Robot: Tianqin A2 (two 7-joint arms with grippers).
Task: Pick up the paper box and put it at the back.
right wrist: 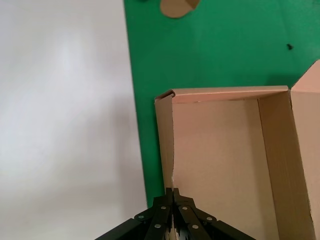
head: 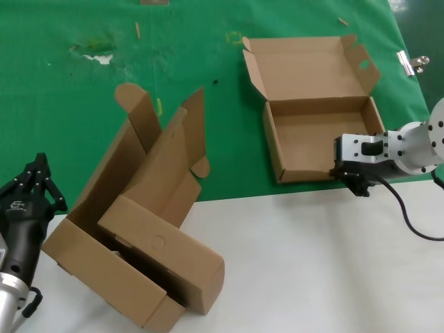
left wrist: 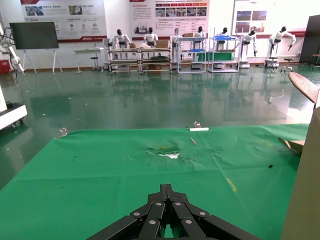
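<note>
Brown paper box [head: 320, 132] sits on the green back [head: 62, 104]. The right gripper [head: 352, 179] pinches its near wall, not yet let go. The left gripper [head: 31, 186] waits closed, near left.

Almost no readable writing in these views

We are seeing a small white logo on the left gripper [head: 38, 182] housing in the head view, but its letters are too small for us to make out. We are also looking at wall posters [left wrist: 62, 13] far across the hall in the left wrist view; their print is too small to read. The cardboard boxes are showing no print.
</note>
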